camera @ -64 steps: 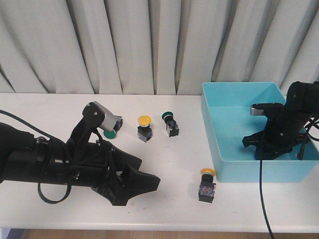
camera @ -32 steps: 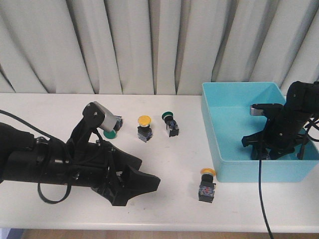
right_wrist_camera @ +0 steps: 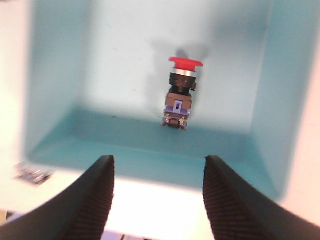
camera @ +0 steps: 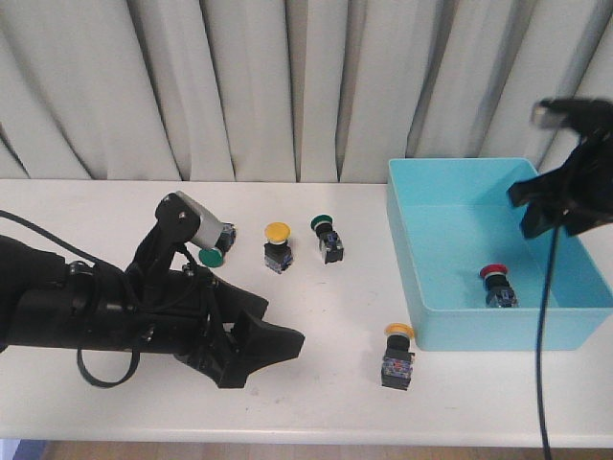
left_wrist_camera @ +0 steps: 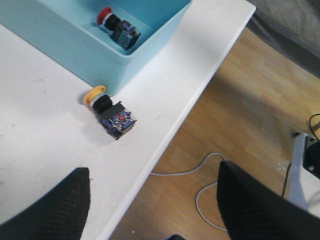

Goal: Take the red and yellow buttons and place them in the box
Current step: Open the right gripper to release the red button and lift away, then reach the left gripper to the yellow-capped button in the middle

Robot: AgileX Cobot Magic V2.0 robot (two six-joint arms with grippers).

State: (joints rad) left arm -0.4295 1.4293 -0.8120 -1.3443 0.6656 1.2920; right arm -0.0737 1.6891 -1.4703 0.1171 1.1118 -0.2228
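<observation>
A white table [camera: 316,402] set before pale grey pleated curtains [camera: 287,86], w/ wood-plank flooring [left_wrist_camera: 250,125] and a loose white cable [left_wrist_camera: 200,185] visible past the table's front edge in the left wrist view.

The turquoise box [camera: 407,259] sits at the table's right end. Inside, on its floor nr the front wall, lies a red button [camera: 496,285] on its side, cap toward the back. The right gripper [camera: 556,206] hangs raised above the box, apart from the button; its fingers [right_wrist_camera: 85,200] are spread wide w/ nothing between them, the red button framed in the gap from above.

A yellow button [camera: 397,353] lies on the table just beside the box's front left corner, outside it. A second yellow button [camera: 278,245] stands nr the table's centre, w/ a green button [camera: 327,237] just to its right. Another green cap [camera: 209,257] shows beside the left arm's wrist camera.

The left gripper [camera: 254,350] hangs raised over the table's front left, well apart from every button, jaws released and empty; its fingers [left_wrist_camera: 55,205] are parted in the wrist view.
</observation>
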